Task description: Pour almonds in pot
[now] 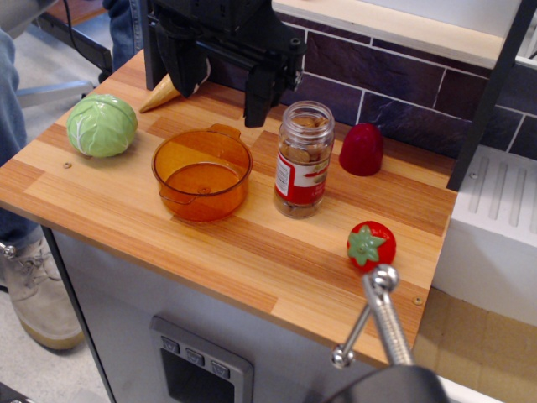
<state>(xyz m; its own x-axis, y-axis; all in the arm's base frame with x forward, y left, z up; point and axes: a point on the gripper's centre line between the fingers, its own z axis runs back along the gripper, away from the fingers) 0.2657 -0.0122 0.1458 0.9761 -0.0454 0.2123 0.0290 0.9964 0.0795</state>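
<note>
Up at the back of the wooden counter (126, 210), your gripper (222, 75) hangs over the board, and you can see its two dark fingers (258, 96) spread well apart with nothing between them; its upper body is cut off by the top of the frame. Under the left finger, one cone-shaped tan object (161, 94) is half hidden, but you can tell it's a toy ice cream cone. You've got one clear jar (304, 159) standing upright with its mouth open, just right of the pot (201, 175), near but not touching; its red-and-white label covers the lower half, so the almonds (307, 151) show only through the upper glass and are too bunched to count. One translucent orange pot sits between the jar and one green cabbage (101, 124) at the left; whether anything lies in its bottom is hard to make out through the tint. One red dome cap (362, 149) rests behind and right of the jar, apart from it. One red tomato (371, 244) with a green top sits near the right front edge. At the bottom right, a metal rod (382, 315) and a dark blurred shape are cut off. A person's shoe (38, 294) and jeans show at the far left.
</note>
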